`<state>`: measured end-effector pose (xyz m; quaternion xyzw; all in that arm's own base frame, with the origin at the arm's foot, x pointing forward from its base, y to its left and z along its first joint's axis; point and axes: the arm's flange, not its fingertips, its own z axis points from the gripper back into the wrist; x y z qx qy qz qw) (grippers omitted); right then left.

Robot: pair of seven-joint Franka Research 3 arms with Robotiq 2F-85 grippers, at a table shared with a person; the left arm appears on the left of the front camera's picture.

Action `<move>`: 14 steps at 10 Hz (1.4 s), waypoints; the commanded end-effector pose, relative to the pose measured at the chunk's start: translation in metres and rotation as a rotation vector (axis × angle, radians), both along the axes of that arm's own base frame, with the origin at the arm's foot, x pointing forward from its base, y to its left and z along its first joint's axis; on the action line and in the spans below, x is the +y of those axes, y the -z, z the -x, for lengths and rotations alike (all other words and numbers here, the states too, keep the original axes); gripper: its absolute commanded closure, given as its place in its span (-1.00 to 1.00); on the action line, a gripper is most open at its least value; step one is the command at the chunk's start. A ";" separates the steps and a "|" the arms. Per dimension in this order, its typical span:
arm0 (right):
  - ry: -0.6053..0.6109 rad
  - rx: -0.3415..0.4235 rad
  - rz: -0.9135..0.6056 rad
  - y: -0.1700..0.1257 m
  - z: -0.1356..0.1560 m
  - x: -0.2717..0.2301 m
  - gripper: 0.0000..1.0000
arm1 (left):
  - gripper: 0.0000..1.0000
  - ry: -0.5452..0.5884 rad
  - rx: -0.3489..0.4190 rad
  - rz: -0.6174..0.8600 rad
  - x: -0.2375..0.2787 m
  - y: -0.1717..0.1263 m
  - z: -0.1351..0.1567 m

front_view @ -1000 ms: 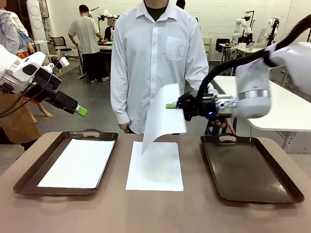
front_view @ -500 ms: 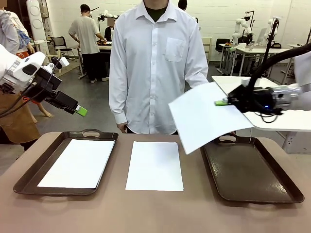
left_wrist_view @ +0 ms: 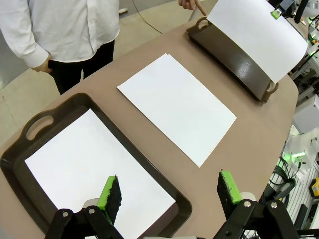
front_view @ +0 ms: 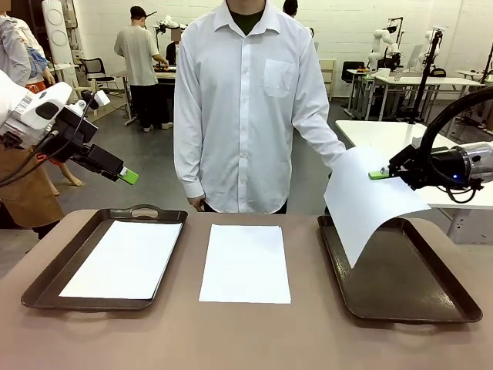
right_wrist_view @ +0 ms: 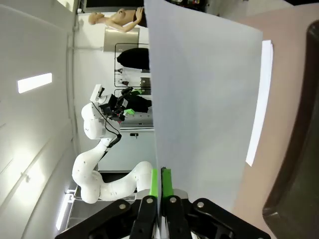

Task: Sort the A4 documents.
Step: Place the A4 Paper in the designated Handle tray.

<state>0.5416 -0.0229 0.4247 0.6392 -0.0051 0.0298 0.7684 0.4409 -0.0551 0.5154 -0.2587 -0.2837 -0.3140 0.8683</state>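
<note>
Our right gripper (front_view: 379, 174) is clamped on one edge of an A4 sheet (front_view: 366, 204), which droops below and ahead of the fingers over the right tray (front_view: 400, 285), apparently its destination. Our left gripper (front_view: 128, 176) hovers with its fingers apart over the left tray (front_view: 46, 289), where a second sheet (front_view: 123, 258) lies beneath it. A third sheet (front_view: 246, 262) waits between the trays.

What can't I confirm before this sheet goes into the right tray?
Front view: the held sheet in the right gripper covers the far-left corner of the right tray.
Left wrist view: that sheet hides much of the tray's floor.
Right wrist view: the sheet blocks much of the table; the edge cuts off the tray.
The middle stack: too thin to count its sheets.
</note>
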 end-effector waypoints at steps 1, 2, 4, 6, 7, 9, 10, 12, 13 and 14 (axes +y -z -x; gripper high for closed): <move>-0.046 0.023 -0.004 0.011 -0.005 -0.005 0.98 | -1.00 0.000 -0.001 0.003 0.000 0.000 0.000; -0.045 0.015 -0.012 0.019 -0.006 -0.008 0.98 | -1.00 0.000 -0.001 0.003 0.000 0.000 0.000; -0.081 0.032 -0.013 0.042 -0.003 -0.015 0.98 | -1.00 0.000 -0.001 0.003 0.000 0.000 0.000; -0.067 0.055 0.025 0.057 0.000 -0.029 0.98 | -1.00 0.000 -0.001 0.003 0.000 0.000 0.000; -0.063 0.053 0.048 0.064 0.001 -0.036 0.98 | -1.00 0.000 -0.001 0.003 0.000 0.000 0.000; -0.063 0.052 0.068 0.072 0.004 -0.050 0.98 | -1.00 0.000 -0.001 0.003 0.000 0.000 0.000; -0.052 0.052 0.087 0.073 0.004 -0.056 0.98 | -1.00 0.000 -0.001 0.003 0.000 0.000 0.000; -0.022 0.018 0.123 0.074 0.005 -0.061 0.98 | -1.00 0.000 -0.001 0.003 0.000 0.000 0.000; 0.009 -0.005 0.116 0.075 0.006 -0.062 0.98 | -1.00 0.000 -0.001 0.003 0.000 0.000 0.000; 0.045 -0.018 0.120 0.077 0.006 -0.061 0.98 | -1.00 0.000 -0.001 0.003 0.000 0.000 0.000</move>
